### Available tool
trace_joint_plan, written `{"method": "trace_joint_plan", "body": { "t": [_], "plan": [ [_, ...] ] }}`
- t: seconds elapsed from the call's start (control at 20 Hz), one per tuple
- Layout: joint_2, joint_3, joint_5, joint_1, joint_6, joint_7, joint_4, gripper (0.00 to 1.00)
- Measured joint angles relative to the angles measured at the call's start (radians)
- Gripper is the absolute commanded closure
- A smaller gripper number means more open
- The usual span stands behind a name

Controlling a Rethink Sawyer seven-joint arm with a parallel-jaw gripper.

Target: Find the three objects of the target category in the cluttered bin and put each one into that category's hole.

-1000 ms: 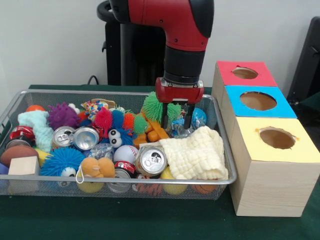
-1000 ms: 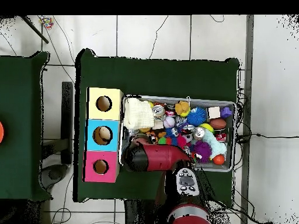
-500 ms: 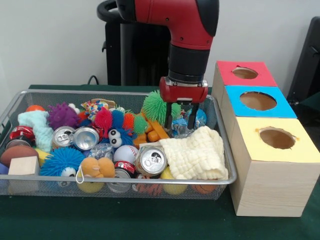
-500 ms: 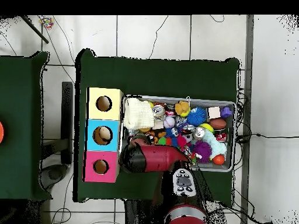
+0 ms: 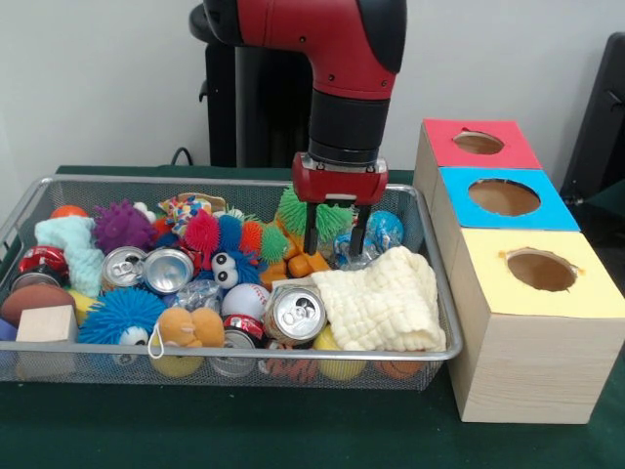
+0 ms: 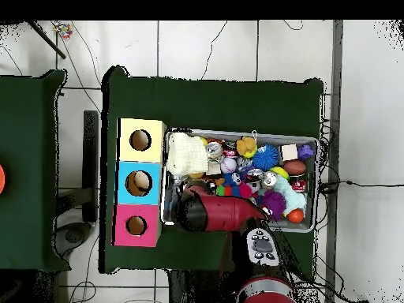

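The wire mesh bin (image 5: pixel 195 354) is full of toys and cans. My gripper (image 5: pixel 333 242) hangs open and empty over the bin's far right part, one finger over orange toys. A crumpled clear plastic bottle (image 5: pixel 350 258) lies just below the finger nearer the boxes, behind the cream cloth (image 5: pixel 383 298). Another clear bottle (image 5: pixel 199 293) lies between the cans and the baseball. I see no third bottle. The red-topped hole (image 5: pixel 479 143) is on the far box at right; it also shows in the overhead view (image 6: pixel 136 226). There the arm (image 6: pixel 215 214) hides the gripper.
Blue-topped (image 5: pixel 504 197) and yellow-topped (image 5: pixel 540 270) holes sit nearer in the box row. Silver cans (image 5: pixel 295 314), a green spiky ball (image 5: pixel 303 208), a blue globe ball (image 5: pixel 386 229), fuzzy balls and a wooden block (image 5: pixel 46 323) crowd the bin.
The gripper has shifted a little to the left in the front view, away from the boxes, staying open at about the same height. Nothing in the bin has moved.
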Motion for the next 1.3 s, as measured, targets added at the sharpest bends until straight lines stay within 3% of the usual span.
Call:
{"method": "trace_joint_plan", "body": {
  "t": [0.5, 1.3],
  "plan": [
    [0.035, -0.006, 0.000, 0.007, -0.044, 0.000, -0.001, 0.00],
    [0.036, -0.047, 0.001, 0.061, -0.274, 0.000, 0.076, 0.00]
  ]
}}
